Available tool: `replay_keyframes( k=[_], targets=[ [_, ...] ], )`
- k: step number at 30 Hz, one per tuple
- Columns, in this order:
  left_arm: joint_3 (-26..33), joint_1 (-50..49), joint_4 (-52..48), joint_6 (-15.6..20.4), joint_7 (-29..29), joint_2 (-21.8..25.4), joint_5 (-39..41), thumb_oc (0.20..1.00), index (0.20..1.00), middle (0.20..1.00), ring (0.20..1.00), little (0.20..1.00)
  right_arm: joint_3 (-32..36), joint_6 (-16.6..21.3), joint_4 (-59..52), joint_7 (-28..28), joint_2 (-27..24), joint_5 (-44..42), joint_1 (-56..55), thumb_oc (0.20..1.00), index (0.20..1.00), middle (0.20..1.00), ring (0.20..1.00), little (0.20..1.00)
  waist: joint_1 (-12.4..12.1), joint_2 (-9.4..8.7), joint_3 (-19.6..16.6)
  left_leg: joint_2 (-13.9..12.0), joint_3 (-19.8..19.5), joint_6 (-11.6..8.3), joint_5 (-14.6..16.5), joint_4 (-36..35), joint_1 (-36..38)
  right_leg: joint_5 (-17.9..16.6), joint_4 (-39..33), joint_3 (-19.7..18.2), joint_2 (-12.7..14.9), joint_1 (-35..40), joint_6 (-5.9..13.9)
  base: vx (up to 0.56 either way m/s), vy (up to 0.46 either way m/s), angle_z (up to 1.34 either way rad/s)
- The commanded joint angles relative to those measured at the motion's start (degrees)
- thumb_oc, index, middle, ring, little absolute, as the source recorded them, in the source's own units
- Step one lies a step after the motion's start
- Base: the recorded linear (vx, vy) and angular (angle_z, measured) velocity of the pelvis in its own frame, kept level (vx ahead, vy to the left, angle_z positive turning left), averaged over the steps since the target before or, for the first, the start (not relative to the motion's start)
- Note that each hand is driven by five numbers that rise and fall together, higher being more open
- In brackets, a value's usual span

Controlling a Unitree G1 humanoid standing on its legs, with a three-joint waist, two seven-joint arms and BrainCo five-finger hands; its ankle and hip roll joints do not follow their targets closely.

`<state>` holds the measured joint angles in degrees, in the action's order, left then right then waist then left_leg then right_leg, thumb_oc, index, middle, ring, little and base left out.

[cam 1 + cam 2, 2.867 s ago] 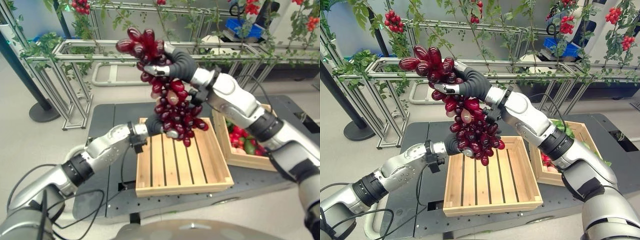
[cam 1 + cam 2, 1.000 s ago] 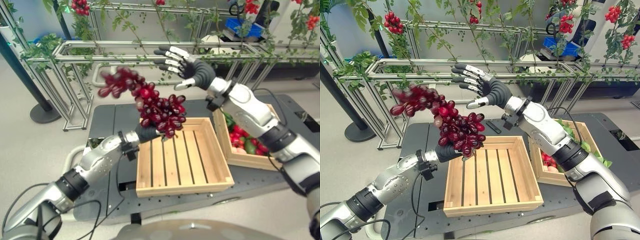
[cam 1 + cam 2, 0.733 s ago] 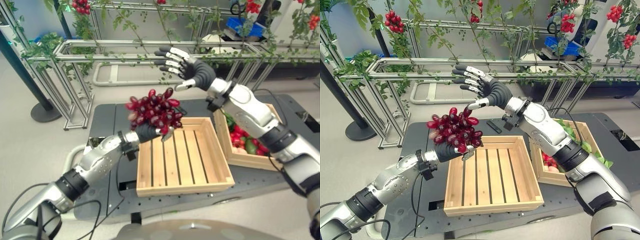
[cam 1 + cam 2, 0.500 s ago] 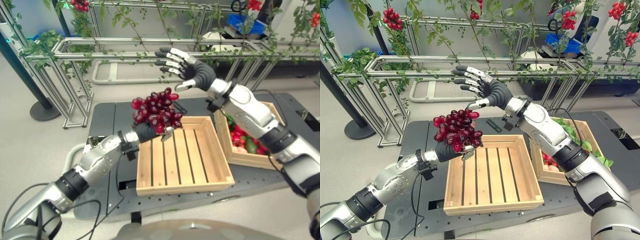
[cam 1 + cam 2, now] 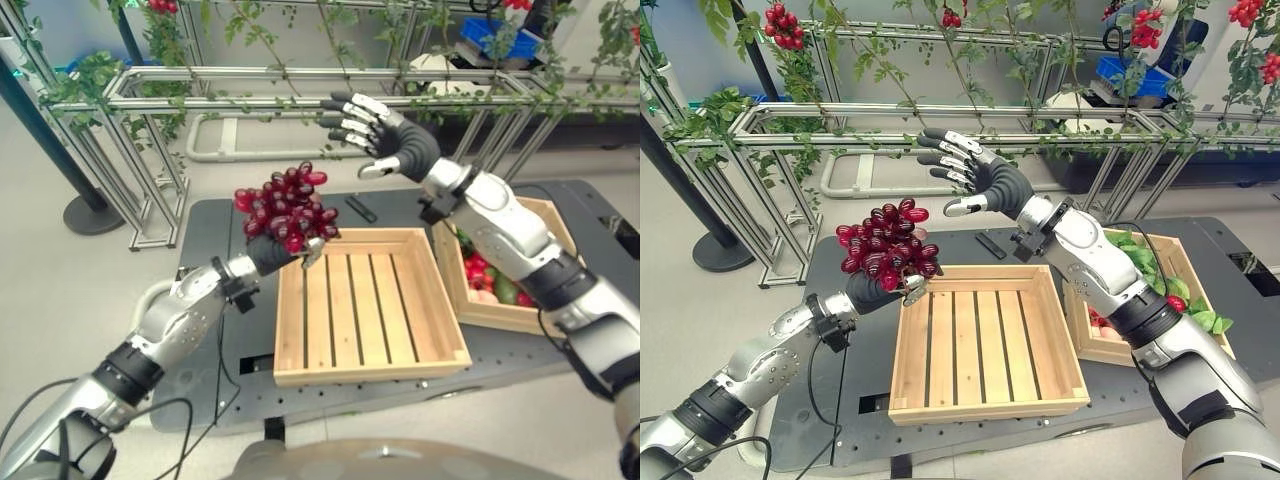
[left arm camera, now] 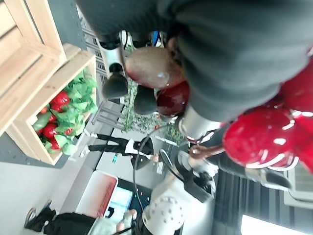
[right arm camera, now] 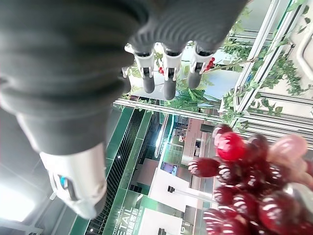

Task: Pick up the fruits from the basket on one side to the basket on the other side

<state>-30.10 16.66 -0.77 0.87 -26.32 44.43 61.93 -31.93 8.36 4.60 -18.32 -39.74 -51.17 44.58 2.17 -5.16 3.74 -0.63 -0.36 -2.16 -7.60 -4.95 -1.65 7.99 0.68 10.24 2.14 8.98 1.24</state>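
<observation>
Holding a bunch of dark red grapes (image 5: 285,205) in my left hand (image 5: 274,251), I have my fingers clenched round its lower part, so the cluster stands up above my fist. The bunch is in the air over the far left corner of the empty pale wooden slatted crate (image 5: 365,305), well above its rim. That crate sits in the middle of the dark grey counter (image 5: 205,250). My right hand (image 5: 395,150) is raised beyond the crate's far edge, well above the counter, with its fingers spread and released, holding nothing; its palm faces the grapes, which are near it but apart from it. To the right of the empty crate, just beside it, stands a second wooden crate (image 5: 555,225) holding red and green fruits (image 5: 490,285). A small black oblong object (image 5: 361,210) lies on the counter behind the empty crate.
</observation>
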Motion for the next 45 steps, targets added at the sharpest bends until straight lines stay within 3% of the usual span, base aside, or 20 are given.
replay_keyframes(
  k=[1,10,14,17,19,21,22,23,24,25,29,33,35,36,38,39,40,42,44,45],
  targets=[
    [4.9,1.01,-0.77,5.44,-0.89,1.02,-0.32,0.2,0.2,0.2,0.2,0.2,3.58,2.09,-3.14,0.26,0.02,-1.11,-1.16,1.0,1.0,1.0,1.0,1.0,-0.89,0.54,-1.99,-2.5,-0.01,-0.74,10.1,5.22,5.21,-4.3,5.58,-0.32,3.33,-5.96,6.45,-0.01,-0.016,0.04],
    [12.47,-6.12,-1.35,6.47,-0.52,0.78,-0.86,0.2,0.2,0.2,0.2,0.2,7.6,2.96,-3.44,0.27,-0.61,-2.41,-3.52,1.0,1.0,1.0,1.0,1.0,-2.44,0.15,-0.94,-2.69,-2.29,-1.17,10.64,8.15,3.49,-2.76,7.98,1.35,3.18,-6.25,5.69,-0.01,-0.046,0.1],
    [14.82,-6.99,-0.72,7.06,-0.98,2.5,-1.83,0.2,0.2,0.2,0.2,0.2,10.39,3.55,-3.78,0.39,-1.4,-3.28,-4.61,1.0,1.0,1.0,1.0,1.0,-4.27,0.43,0.56,-2.79,-6.36,-2.44,7.82,7.55,0.1,-1.81,7.53,5.12,2.65,-6.98,4.37,-0.13,-0.091,0.54],
    [16.84,-6.89,-0.39,8.2,-1.07,3.8,-2.96,0.2,0.2,0.2,0.2,0.2,12.1,4.72,-4.88,0.88,-4.16,-2.84,-3.56,1.0,1.0,1.0,1.0,1.0,-5.85,2.2,3.35,-2.58,-11.29,-4.74,2.53,5.66,-5.57,-1.22,7.83,10.28,2.19,-10.58,3.34,-0.23,-0.042,0.99],
    [17.52,-6.69,-0.19,8.58,-0.95,3.53,-2.96,0.2,0.2,0.2,0.2,0.2,12.98,5.29,-4.51,1.2,-4.39,-3.16,-3.58,1.0,1.0,1.0,1.0,1.0,-5.73,2.68,3.9,-2.24,-12.19,-4.97,1.61,5.31,-7.08,-1.27,8.09,11.49,2.65,-11.69,3.37,-0.2,0.029,1.02],
    [19.11,-7.12,0.09,9.12,-0.88,2.5,-3.12,0.2,0.2,0.2,0.2,0.2,15.37,6.46,-4.91,2.06,-6.45,-1.8,-4.4,1.0,1.0,1.0,1.0,1.0,-5.03,3.05,5.06,-1.48,-6.41,-3.22,3.3,8.0,-9.06,-2.1,8.62,13.36,4.23,-13.26,3.71,-0.23,0.062,0.82],
    [19.73,-6.45,0.88,9.24,-0.85,1.68,-2.99,0.2,0.2,0.2,0.2,0.2,16.76,6.82,-5.64,2.52,-7.08,-0.75,-5.35,1.0,1.0,1.0,1.0,1.0,-3.95,3.28,4.74,-1.53,0.06,-2.16,4.82,10.58,-9.87,-2.43,8.25,14.99,4.9,-13.9,3.88,-0.17,0.029,1.1],
    [19.87,-3.74,2.88,9.12,-1.01,-0.12,-2.76,0.2,0.2,0.2,0.2,0.2,19.46,7.84,-5.17,3.46,-6.75,-0.68,-7.44,1.0,1.0,1.0,1.0,1.0,-1.87,3.7,3.86,-2.67,12.79,-1.26,9.48,14.94,-9.59,-1.47,6.6,18.61,5.46,-13.42,4.02,-0.08,0.002,1.2],
    [19.7,-3.58,3.01,9.15,-1.06,-0.13,-2.75,0.2,0.2,0.2,0.2,0.2,19.6,7.84,-5.25,3.48,-6.79,-0.64,-7.61,1.0,1.0,1.0,1.0,1.0,-2.14,3.74,3.88,-2.85,12.92,-1.28,9.91,15.44,-9.72,-1.39,6.63,18.46,5.36,-13.41,4.01,-0.01,-0.001,1.53],
    [20.24,-2.99,3.22,9.33,-1.61,-1.16,-3.07,0.2,0.2,0.2,0.2,0.2,22.43,8.7,-5.98,4.33,-6.85,0.86,-9.44,1.0,1.0,1.0,1.0,1.0,-1.09,4.75,2.93,-2.31,19.3,-0.6,13.37,15.92,-7.21,-1.29,5.83,22.02,5.28,-13.41,3.5,0.01,0.016,1.27],
    [21.1,-4.28,3.33,9.72,-1.75,-1.78,-4.15,0.2,0.2,0.2,0.2,0.2,26.57,9.08,-6.35,4.31,-4.01,1.69,-14.43,1.0,1.0,1.0,1.0,1.0,-0.94,5.91,2.47,-0.21,17.9,0.06,12.86,13.54,-6.78,-1.63,5.88,22.98,4.95,-11.67,3.91,0.16,0.058,0.91],
    [24.07,-5.8,3.11,11.13,-0.46,-1.77,-5.68,0.2,0.2,0.2,0.2,0.2,29.11,9.61,-5.96,5.01,-1.06,3.11,-17.85,1.0,1.0,1.0,1.0,1.0,-1.87,5.07,3.25,0.11,17.9,1.52,14.67,15.8,-6.74,-0.87,8.55,22.7,7.01,-10.34,4.21,0.13,0.114,0.26],
    [25.74,-6.73,2.6,11.64,-0.49,-1.3,-6.31,0.2,0.2,0.2,0.2,0.2,30.8,9.88,-5.58,5.26,0.6,4.31,-20.29,1.0,1.0,1.0,1.0,1.0,-2.55,5.37,3.99,1.04,17.09,3.37,16.27,15.74,-5.21,0.02,17.15,21.96,9.53,-11.4,5.28,0.19,0.21,0.19],
    [25.71,-6.74,2.6,11.64,-0.51,-1.28,-6.31,0.2,0.2,0.2,0.2,0.2,30.87,9.84,-5.7,5.29,0.64,4.37,-20.42,1.0,1.0,1.0,1.0,1.0,-2.56,5.3,4.03,1.2,17.09,3.48,16.32,15.67,-5.1,0.2,17.6,21.9,9.8,-11.5,5.43,0.17,0.188,0.14],
    [25.86,-6.58,3.29,12.01,-0.53,-1.68,-6.91,0.2,0.2,0.2,0.2,0.2,32.82,9.92,-6.34,5.32,1.75,5.04,-22.85,1.0,1.0,1.0,1.0,1.0,-1.76,5.65,4.46,2.83,15.2,4.96,17.19,14.56,-2.72,-2.81,25.19,18.77,11.86,-12.85,7.61,0.14,0.167,0.13],
    [25.53,-6.21,3.96,12.39,-0.59,-2.13,-7.02,0.2,0.2,0.2,0.2,0.2,33.96,10.29,-6.89,5.15,2.43,5.83,-24.75,1.0,1.0,1.0,1.0,1.0,-0.17,6.55,5.89,3.25,13.09,6.01,15.35,11.9,-0.45,-6.7,32.45,14.65,12.11,-16.76,7.81,0.08,0.139,0.41],
    [25.5,-6.17,3.98,12.4,-0.6,-2.14,-7.02,0.2,0.2,0.2,0.2,0.2,34.0,10.28,-6.93,5.16,2.43,5.84,-24.8,1.0,1.0,1.0,1.0,1.0,-0.23,6.46,5.91,3.39,13.16,6.08,15.34,11.81,-0.38,-6.61,32.73,14.49,12.29,-16.89,7.91,0.02,0.074,0.68],
    [24.9,-5.36,4.45,13.25,0.18,-2.82,-7.53,0.2,0.2,0.2,0.2,0.2,34.94,10.72,-6.94,5.24,2.97,6.32,-26.23,1.0,1.0,1.0,1.0,1.0,1.63,7.66,7.12,2.95,9.37,6.32,14.85,11.72,0.07,-6.55,38.64,5.64,8.29,-22.47,8.59,0.02,-0.028,0.58],
    [24.83,-5.09,4.66,13.34,0.31,-3.07,-7.43,0.2,0.2,0.2,0.2,0.2,35.48,10.65,-6.93,5.25,2.87,6.7,-26.94,1.0,1.0,1.0,1.0,1.0,2.34,7.98,6.85,2.88,8.08,6.19,14.59,11.0,0.46,-5.8,37.55,3.36,5.9,-24.15,7.96,0.09,-0.061,0.54],
    [25.37,-4.81,4.66,13.96,0.94,-3.77,-8.2,0.2,0.2,0.2,0.2,0.2,36.62,10.74,-7.34,5.1,3.29,6.72,-28.12,1.0,1.0,1.0,1.0,1.0,3.34,7.54,6.38,3.42,5.47,5.29,14.53,10.29,1.39,-3.72,30.93,-0.07,4.85,-25.14,7.19,0.2,-0.213,0.71]
  ],
)
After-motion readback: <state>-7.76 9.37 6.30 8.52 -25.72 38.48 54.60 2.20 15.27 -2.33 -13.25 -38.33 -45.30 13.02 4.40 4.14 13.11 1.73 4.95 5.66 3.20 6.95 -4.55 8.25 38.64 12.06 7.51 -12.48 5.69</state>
